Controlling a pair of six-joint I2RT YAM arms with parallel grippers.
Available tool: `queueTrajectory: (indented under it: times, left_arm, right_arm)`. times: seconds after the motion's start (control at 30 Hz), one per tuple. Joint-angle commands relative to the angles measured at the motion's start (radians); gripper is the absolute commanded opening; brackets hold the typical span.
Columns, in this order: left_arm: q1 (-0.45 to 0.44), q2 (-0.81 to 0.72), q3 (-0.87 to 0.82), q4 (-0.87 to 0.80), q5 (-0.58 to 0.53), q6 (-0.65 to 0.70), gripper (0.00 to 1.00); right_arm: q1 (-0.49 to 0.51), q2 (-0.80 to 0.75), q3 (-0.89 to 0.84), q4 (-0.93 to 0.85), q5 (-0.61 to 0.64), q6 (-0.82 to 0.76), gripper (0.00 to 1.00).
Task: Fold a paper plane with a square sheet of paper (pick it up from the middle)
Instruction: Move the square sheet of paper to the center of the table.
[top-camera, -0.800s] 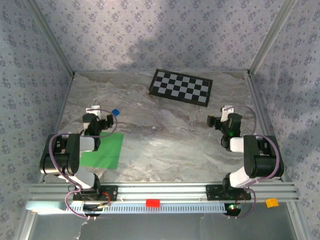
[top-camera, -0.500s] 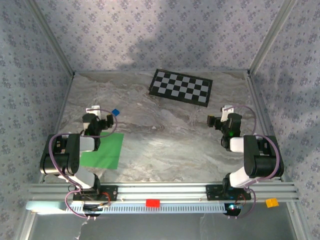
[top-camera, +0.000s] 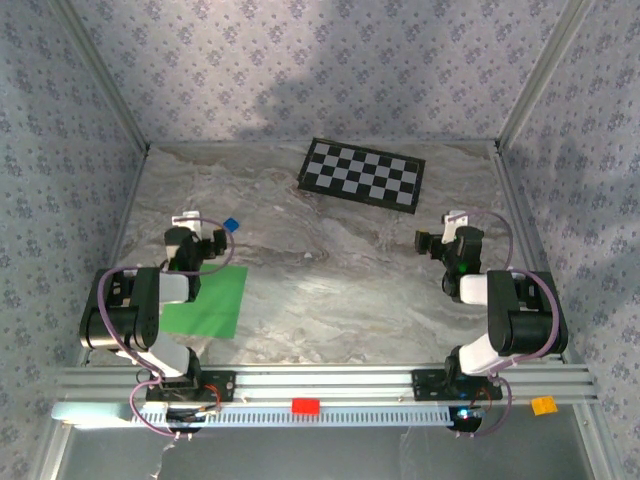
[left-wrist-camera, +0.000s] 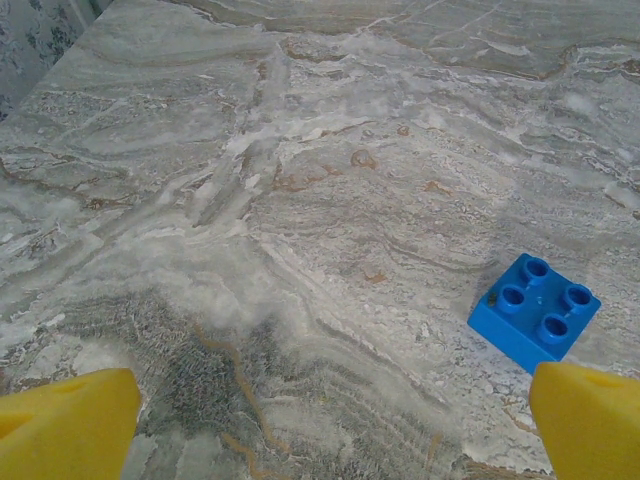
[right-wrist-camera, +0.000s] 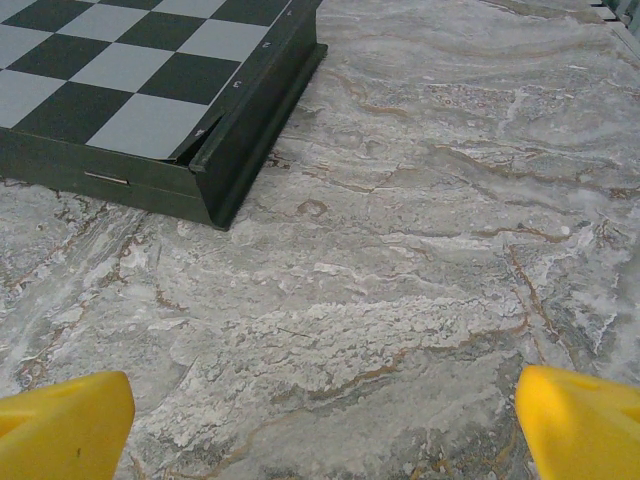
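Standstill: your left claw (left-wrist-camera: 325, 430) and right claw (right-wrist-camera: 320, 425) gape wide, empty.
Nothing has moved; the green sheet (top-camera: 212, 302) lies flat behind the left claw, unfolded.

The left black-and-white robot arm (top-camera: 140, 310) is folded up tight. Its thick elbow sits back near its base, and its forearm reaches forward a short way. The left hand (top-camera: 205, 235) at the end points away from the base. Its two fingers are spread wide apart, with nothing between them (their soft yellow fingertips (left-wrist-camera: 65, 425) poke in at the two bottom corners of the left wrist view). The right black-and-white robot arm (top-camera: 510, 310) is folded up the same way, elbow back and forearm forward. The right hand (top-camera: 440, 235) is spread wide too and holds nothing. Its own yellow tips (right-wrist-camera: 585, 420) sit far apart.
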Motion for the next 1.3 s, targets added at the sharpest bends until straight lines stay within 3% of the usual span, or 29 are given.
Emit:
queueTrajectory:
  times: [0.0, 0.27, 0.4, 0.53, 0.67, 0.8, 0.87, 0.93, 1.07, 1.13, 1.27]
  left_arm:
    - [0.008, -0.005, 0.023, 0.019, 0.022, 0.006, 1.0]
    - [-0.003, -0.012, 0.009, 0.038, 0.021, 0.018, 1.0]
    - [-0.009, -0.093, -0.033, 0.049, 0.004, 0.018, 0.99]
    - [-0.002, -0.242, 0.071, -0.303, -0.032, -0.05, 0.99]
    - [0.002, -0.34, 0.155, -0.583, -0.05, -0.175, 1.0]
    - [0.01, -0.355, 0.297, -0.975, -0.1, -0.412, 1.0]
    - [0.029, -0.341, 0.333, -1.129, -0.045, -0.486, 1.0]
    - [0.049, -0.334, 0.315, -1.159, 0.089, -0.492, 1.0]
    - [0.049, -0.313, 0.277, -1.209, 0.269, -0.502, 1.0]
    - [0.049, -0.312, 0.24, -1.207, 0.32, -0.51, 1.0]
    - [0.047, -0.307, 0.197, -1.239, 0.308, -0.532, 1.0]
  right_arm:
    - [-0.005, 0.009, 0.019, 0.019, 0.021, 0.004, 1.0]
    - [-0.004, 0.007, 0.014, 0.026, 0.02, 0.003, 1.0]
    - [0.022, -0.017, 0.0, 0.032, 0.023, -0.03, 1.0]
    - [0.024, -0.075, 0.027, -0.062, -0.001, -0.042, 1.0]
    - [0.033, -0.193, 0.151, -0.406, -0.005, 0.029, 1.0]
    - [0.032, -0.291, 0.243, -0.658, -0.111, 0.191, 1.0]
    - [0.021, -0.302, 0.325, -0.816, -0.203, 0.386, 1.0]
    - [0.004, -0.274, 0.428, -0.999, -0.389, 0.444, 1.0]
    - [0.041, -0.218, 0.436, -0.993, -0.678, 0.549, 1.0]
    - [0.099, -0.235, 0.414, -0.988, -0.645, 0.562, 1.0]
    - [0.232, -0.262, 0.413, -1.057, -0.504, 0.515, 1.0]
